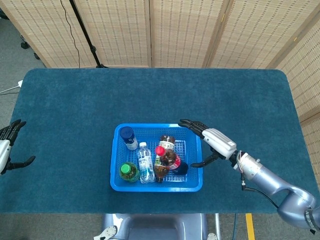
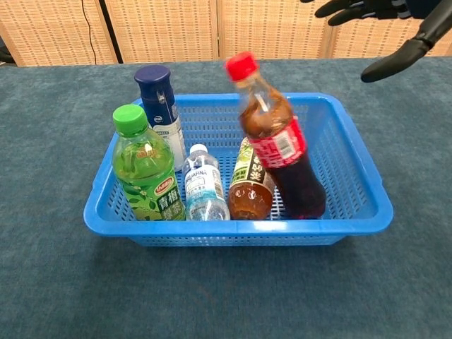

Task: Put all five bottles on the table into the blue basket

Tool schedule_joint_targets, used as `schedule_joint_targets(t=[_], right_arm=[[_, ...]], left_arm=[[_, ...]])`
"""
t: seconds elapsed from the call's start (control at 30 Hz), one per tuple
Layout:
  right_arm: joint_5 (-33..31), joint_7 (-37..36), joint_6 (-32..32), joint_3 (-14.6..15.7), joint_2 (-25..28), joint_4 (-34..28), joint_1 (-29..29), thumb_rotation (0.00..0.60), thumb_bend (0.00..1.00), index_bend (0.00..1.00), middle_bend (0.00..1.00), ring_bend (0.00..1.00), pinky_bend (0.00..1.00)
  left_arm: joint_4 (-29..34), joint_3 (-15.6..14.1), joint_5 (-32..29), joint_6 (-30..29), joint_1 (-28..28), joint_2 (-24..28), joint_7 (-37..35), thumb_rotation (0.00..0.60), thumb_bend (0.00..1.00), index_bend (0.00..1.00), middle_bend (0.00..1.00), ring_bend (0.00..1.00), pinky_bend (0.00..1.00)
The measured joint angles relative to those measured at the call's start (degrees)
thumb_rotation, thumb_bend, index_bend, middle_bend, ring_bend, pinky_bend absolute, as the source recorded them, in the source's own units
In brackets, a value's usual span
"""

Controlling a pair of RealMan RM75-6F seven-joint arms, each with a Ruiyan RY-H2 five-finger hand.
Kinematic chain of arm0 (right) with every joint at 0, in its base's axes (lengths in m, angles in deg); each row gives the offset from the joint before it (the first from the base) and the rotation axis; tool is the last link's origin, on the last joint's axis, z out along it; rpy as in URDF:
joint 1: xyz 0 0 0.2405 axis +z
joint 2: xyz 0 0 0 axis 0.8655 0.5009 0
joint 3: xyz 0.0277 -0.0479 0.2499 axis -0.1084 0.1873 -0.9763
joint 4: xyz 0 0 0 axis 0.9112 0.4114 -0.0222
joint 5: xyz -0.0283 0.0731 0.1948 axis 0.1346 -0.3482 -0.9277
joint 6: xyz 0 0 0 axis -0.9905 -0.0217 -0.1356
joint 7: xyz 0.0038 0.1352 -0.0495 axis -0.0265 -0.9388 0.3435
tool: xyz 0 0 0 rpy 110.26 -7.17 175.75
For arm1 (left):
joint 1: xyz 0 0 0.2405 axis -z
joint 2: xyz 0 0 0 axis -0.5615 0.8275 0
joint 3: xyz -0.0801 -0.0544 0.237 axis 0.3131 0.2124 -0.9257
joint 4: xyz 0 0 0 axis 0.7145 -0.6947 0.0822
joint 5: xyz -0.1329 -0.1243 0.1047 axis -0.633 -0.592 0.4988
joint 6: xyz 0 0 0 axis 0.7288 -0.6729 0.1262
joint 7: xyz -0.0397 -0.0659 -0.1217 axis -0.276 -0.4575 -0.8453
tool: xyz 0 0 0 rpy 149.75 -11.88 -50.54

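Right hand (image 1: 212, 142) spread (left hand (image 1: 7, 145) only overhead).

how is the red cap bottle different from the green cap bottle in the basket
The red-capped bottle holds dark liquid and leans left, tilted; the green-capped bottle holds pale green drink and stands upright. The red-capped one is taller and sits right in the blue basket, the green one left. Neither is held.

Blue mesh basket (image 2: 353, 212); red-capped cola bottle (image 2: 279, 145); green-capped bottle (image 2: 145, 169); teal table (image 1: 75, 110).
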Motion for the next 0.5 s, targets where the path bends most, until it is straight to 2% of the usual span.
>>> schedule_joint_targets(t=[0.17,0.27,0.5], right_arm=[[-2.2,7.4,-4.1,-0.3,1.0,0.2,-2.8,0.6,0.0,0.0,0.0,0.0,0.0],[-3.7,14.4,-7.8,-0.5,0.9,1.0,-5.3,0.6,0.0,0.0,0.0,0.0,0.0],[-5.4,32.9,-19.1,2.0,-0.8,4.7,-14.6,0.6,0.0,0.0,0.0,0.0,0.0]], left_arm=[[0.1,-0.4,1.2,-1.5,-0.8,0.3,-0.7,0.6,0.21,0.0,0.0,0.0,0.0],[0.1,-0.5,1.3,-2.6,-1.5,0.3,-0.5,0.6,0.21,0.0,0.0,0.0,0.0],[-0.1,-1.6,1.2,-7.8,-4.8,-1.5,2.7,0.6,0.21,0.0,0.0,0.0,0.0]])
